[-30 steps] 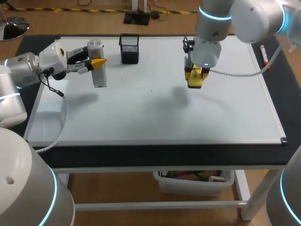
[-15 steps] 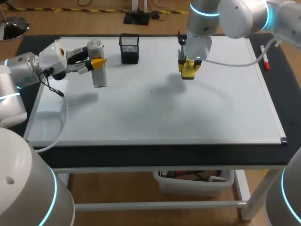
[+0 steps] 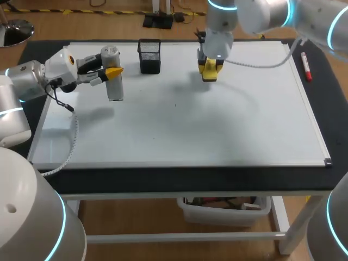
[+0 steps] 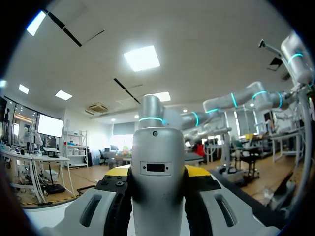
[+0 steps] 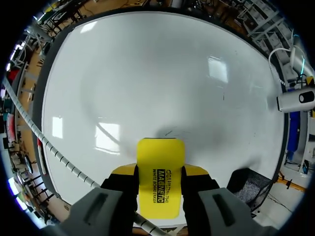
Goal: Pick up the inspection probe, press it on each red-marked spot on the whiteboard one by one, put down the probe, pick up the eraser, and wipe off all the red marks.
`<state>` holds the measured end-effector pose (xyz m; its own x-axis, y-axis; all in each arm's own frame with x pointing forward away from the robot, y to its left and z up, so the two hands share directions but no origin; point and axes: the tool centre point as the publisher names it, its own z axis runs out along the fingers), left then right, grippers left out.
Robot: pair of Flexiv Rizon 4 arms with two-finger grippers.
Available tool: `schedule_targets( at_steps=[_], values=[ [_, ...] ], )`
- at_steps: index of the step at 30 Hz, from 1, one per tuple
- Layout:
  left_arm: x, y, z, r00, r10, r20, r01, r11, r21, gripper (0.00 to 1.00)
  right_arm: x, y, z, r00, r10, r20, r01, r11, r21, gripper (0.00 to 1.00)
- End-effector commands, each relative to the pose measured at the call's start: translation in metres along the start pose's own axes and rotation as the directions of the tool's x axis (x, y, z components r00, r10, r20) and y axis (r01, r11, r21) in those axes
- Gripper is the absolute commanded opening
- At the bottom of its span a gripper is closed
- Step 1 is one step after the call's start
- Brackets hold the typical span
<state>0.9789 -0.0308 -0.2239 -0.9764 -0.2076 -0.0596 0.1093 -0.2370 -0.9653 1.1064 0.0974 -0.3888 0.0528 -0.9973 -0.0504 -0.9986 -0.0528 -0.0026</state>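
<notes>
Whiteboard (image 3: 179, 125) covers most of the table. Left gripper (image 3: 110, 72) hangs over its far left part, fingers pinching the upright grey inspection probe (image 3: 115, 89) from both sides. Right gripper (image 3: 210, 70) is clamped on the yellow eraser (image 5: 159, 172) (over the board's far middle), near a black mesh cup (image 3: 149, 56); a red marker (image 3: 306, 65) lies beyond the board's right edge

Silver-white arms (image 3: 261, 13), glowing cyan rings (image 3: 217, 6) (white cables (image 3: 272, 64) alongside), yellow fingertips (image 3: 114, 70).
</notes>
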Motion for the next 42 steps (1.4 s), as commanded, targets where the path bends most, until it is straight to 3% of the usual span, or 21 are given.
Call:
schedule_targets(
  at_steps=[1, 15, 33, 34, 36, 37, 38, 39, 42],
  values=[
    [0.0, 0.0, 0.0, 1.0, 0.002, -0.001, -0.002, 1.0, 0.003, 0.0, -0.004, -0.033, 0.007, 1.0, 0.0, -0.014, -0.002, 0.996, -0.09, 0.0],
    [0.0, 0.0, 0.0, 1.0, 0.002, -0.001, -0.002, 1.0, 0.003, 0.0, 0.001, -0.058, 0.022, 0.999, 0.011, -0.032, -0.015, 0.993, -0.119, 0.0],
    [0.0, 0.0, 0.0, 1.0, 0.002, -0.001, -0.002, 1.0, 0.003, 0.0, 0.008, -0.062, 0.033, 0.997, 0.025, -0.075, -0.033, 0.993, -0.116, 0.0],
    [0.0, 0.0, 0.0, 1.0, 0.002, -0.001, -0.002, 1.0, 0.003, 0.0, 0.008, -0.062, 0.034, 0.997, 0.026, -0.072, -0.034, 0.992, -0.118, 0.03],
    [0.0, 0.0, 0.0, 1.0, 0.002, -0.001, -0.002, 1.0, 0.003, 0.0, 0.008, -0.061, 0.033, 0.997, 0.03, -0.07, -0.038, 0.992, -0.118, 0.21],
    [0.0, 0.0, 0.0, 1.0, 0.002, -0.001, -0.002, 1.0, 0.003, 0.0, 0.009, -0.06, 0.031, 0.997, 0.029, -0.068, -0.037, 0.992, -0.118, 0.39],
    [0.0, 0.0, 0.0, 1.0, 0.002, -0.001, -0.002, 1.0, 0.003, 0.0, 0.009, -0.06, 0.03, 0.997, 0.033, -0.066, -0.04, 0.992, -0.116, 0.88],
    [0.0, 0.0, 0.0, 1.0, 0.002, -0.001, -0.002, 1.0, 0.003, 0.0, 0.01, -0.061, 0.029, 0.997, 0.044, -0.059, -0.051, 0.992, -0.113, 1.0],
    [0.0, 0.0, 0.0, 1.0, 0.002, -0.001, -0.002, 1.0, 0.003, 0.0, 0.014, -0.061, 0.023, 0.996, 0.065, -0.055, -0.07, 0.992, -0.101, 1.0]
  ],
)
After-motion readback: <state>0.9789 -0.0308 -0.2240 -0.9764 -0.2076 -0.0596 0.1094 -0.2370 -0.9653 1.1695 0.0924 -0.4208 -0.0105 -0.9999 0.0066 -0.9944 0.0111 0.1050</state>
